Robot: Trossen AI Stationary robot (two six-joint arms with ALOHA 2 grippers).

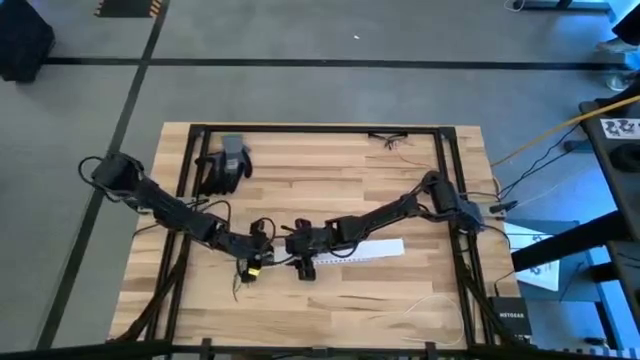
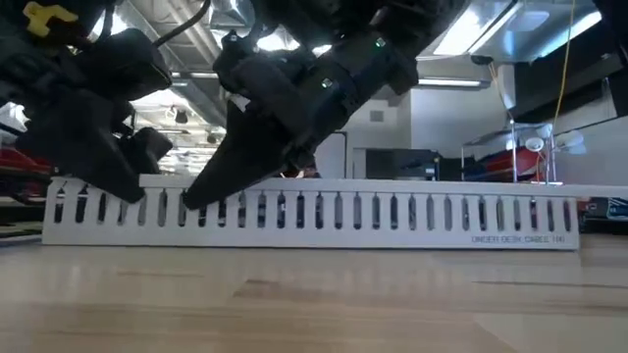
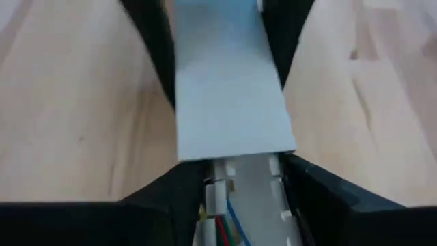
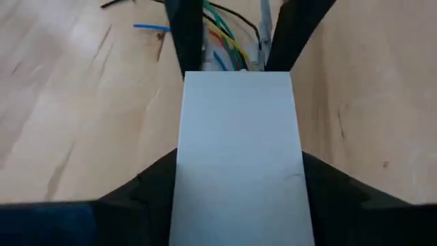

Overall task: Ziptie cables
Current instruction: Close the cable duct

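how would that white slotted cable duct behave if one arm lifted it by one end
The white slotted duct would probably hold its shape: its top edge runs straight in the low view. It looks thin-walled and hollow, so likely light. The smooth cover might slip between the right gripper fingers, and the coloured wires inside would likely flop or slide out.

The overhead camera looks straight down on the whole bench (image 1: 400, 290), both arms meeting near its front middle. The low camera sits at bench height, close to the white slotted cable duct (image 2: 392, 211), looking level across it into the room behind. Each wrist camera looks forward between its own end effector's fingers, very near the duct's flat lid (image 4: 239, 150), from opposite ends. All four views share that duct.
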